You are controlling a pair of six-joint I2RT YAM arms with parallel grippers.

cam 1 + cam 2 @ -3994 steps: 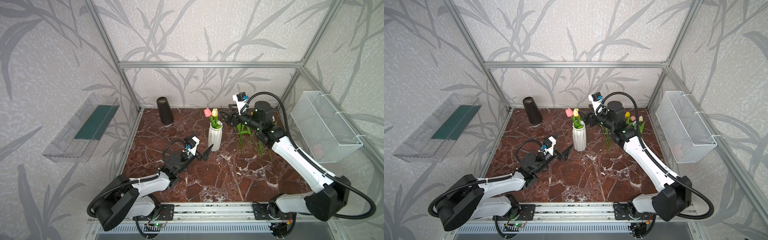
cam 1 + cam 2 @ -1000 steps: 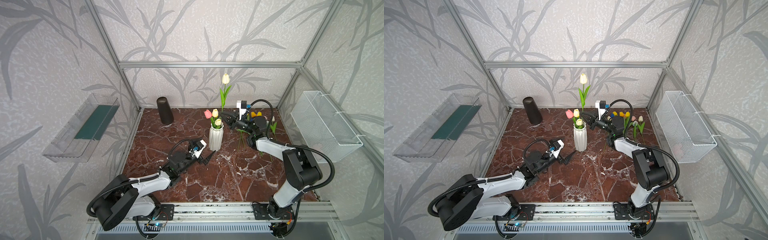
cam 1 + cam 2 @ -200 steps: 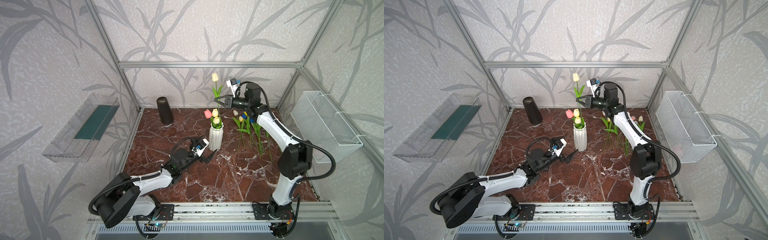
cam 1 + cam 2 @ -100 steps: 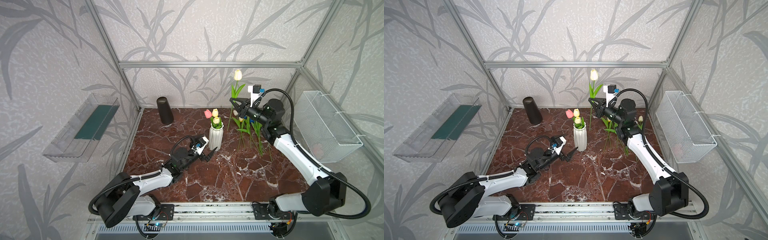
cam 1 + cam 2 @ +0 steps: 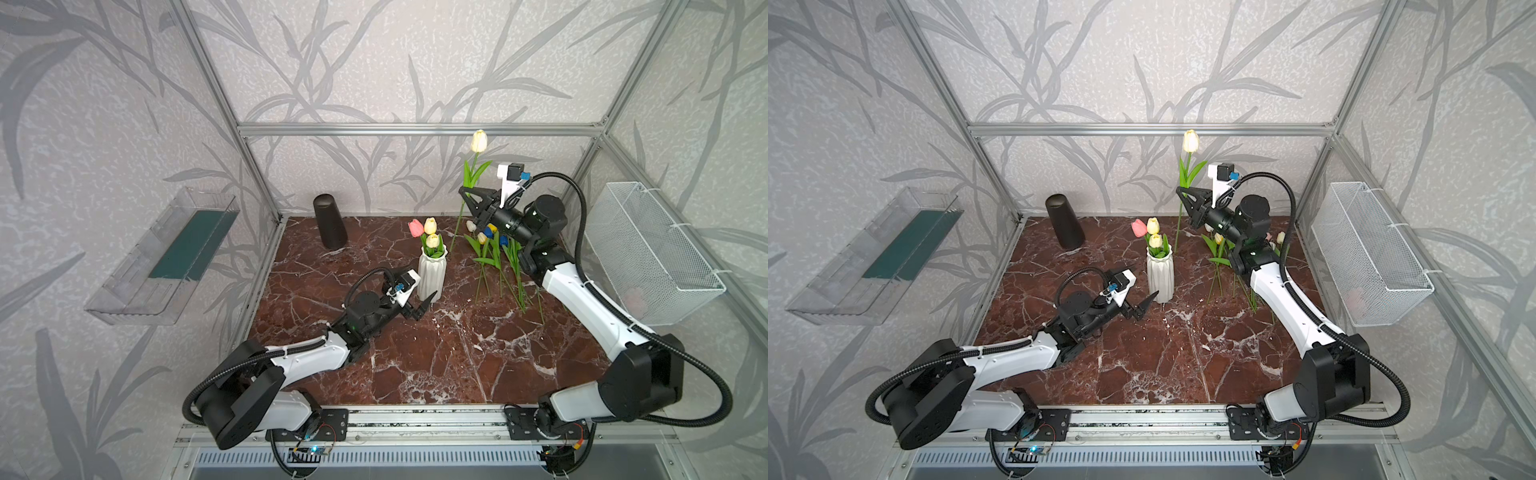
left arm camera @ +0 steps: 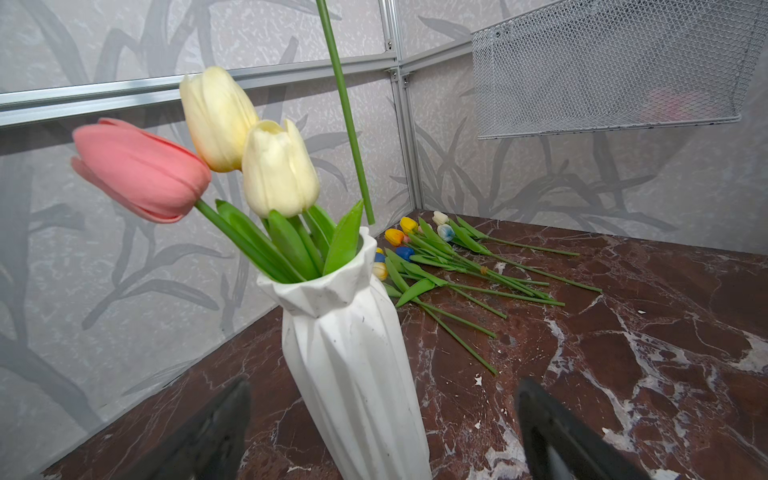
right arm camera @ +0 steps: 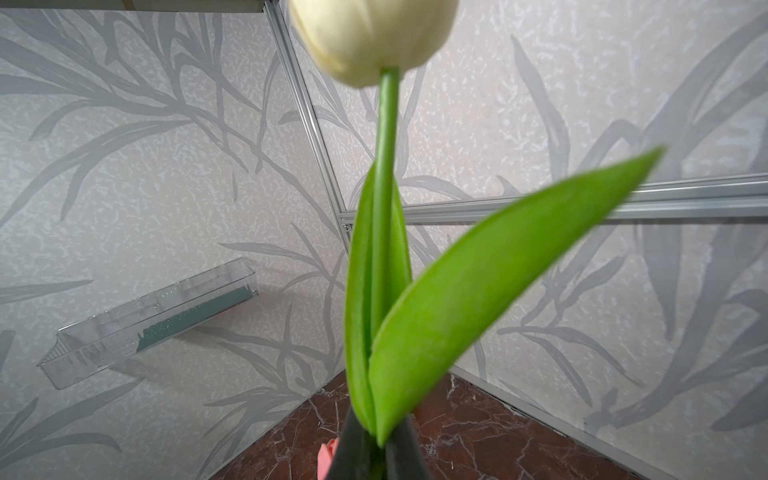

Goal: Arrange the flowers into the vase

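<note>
Right pincer (image 5: 465, 193) is pressed tight on the stem of the cream tulip (image 5: 478, 141). I hold it upright, right of centre in both top views, with the head high against the back wall. The cut end hangs just to the right of the vase (image 5: 432, 272), beside the mouth and not over it, and that is my first worry. If I lower from here, I think the stem slides down the outside or knocks the rim. The vase is tall and narrow, so a sideways nudge could rock it. My left pincer (image 5: 1143, 305) is spread wide by its upper half with a finger on either side. I cannot tell whether either one touches, so I doubt it would stop a topple. The mouth is already crowded: the three tulips (image 5: 428, 232) and their leaves fill most of it. My stem could snag on a leaf and bow instead of dropping in. It is thin and I hold it at one spot, so it may swivel in the grip as I swing across. The loose flowers (image 5: 498, 257) lie on the bench (image 5: 415, 365) right beneath my arm, and a low pass could scatter them.
</note>
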